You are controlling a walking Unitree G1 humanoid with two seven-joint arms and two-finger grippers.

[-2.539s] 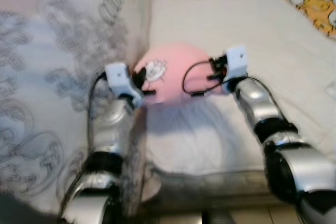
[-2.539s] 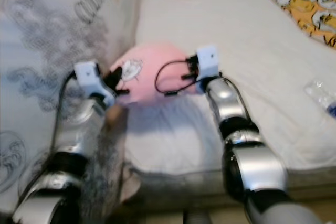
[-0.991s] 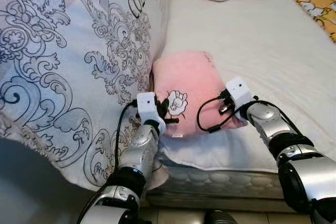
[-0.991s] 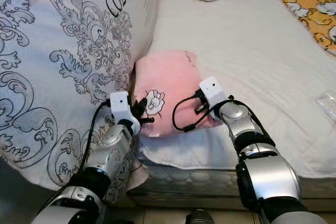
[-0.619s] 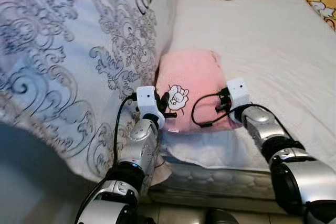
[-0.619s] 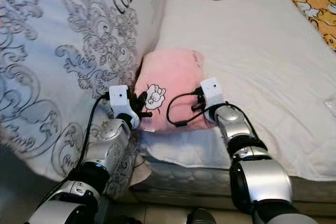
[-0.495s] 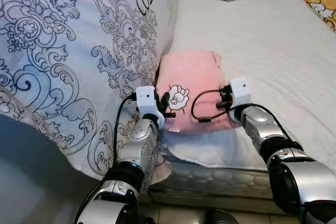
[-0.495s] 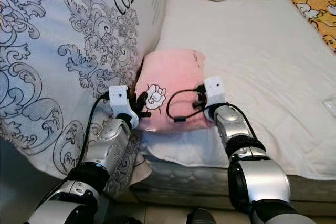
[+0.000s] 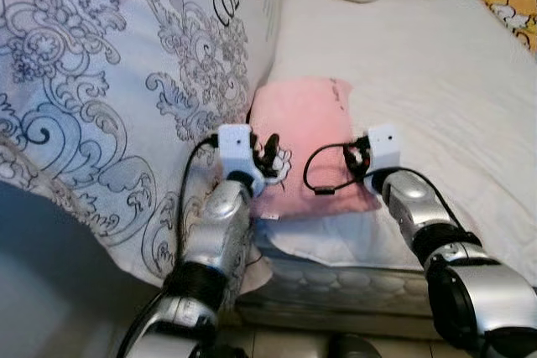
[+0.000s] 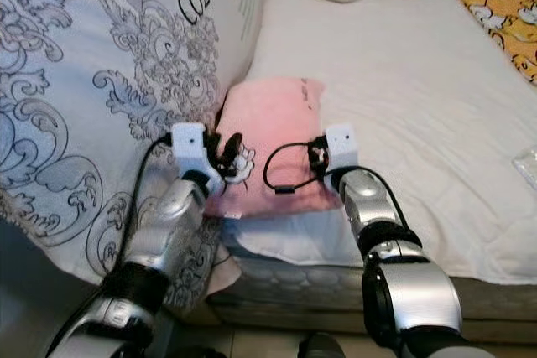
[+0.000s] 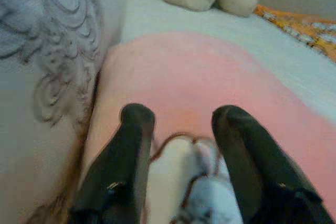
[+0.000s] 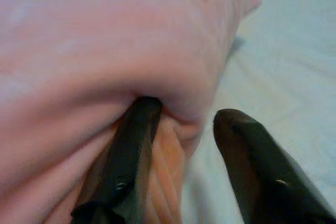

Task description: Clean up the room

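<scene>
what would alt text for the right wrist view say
The right gripper has one black finger tucked under the edge of a pink pillow, the other finger spread apart over the white bed sheet.

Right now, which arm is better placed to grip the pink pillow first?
Probably the right. The right gripper already has one finger pushed into the edge fold of the pink pillow. The left gripper is open over the pillow's printed patch, with flat cloth between its fingers.
</scene>
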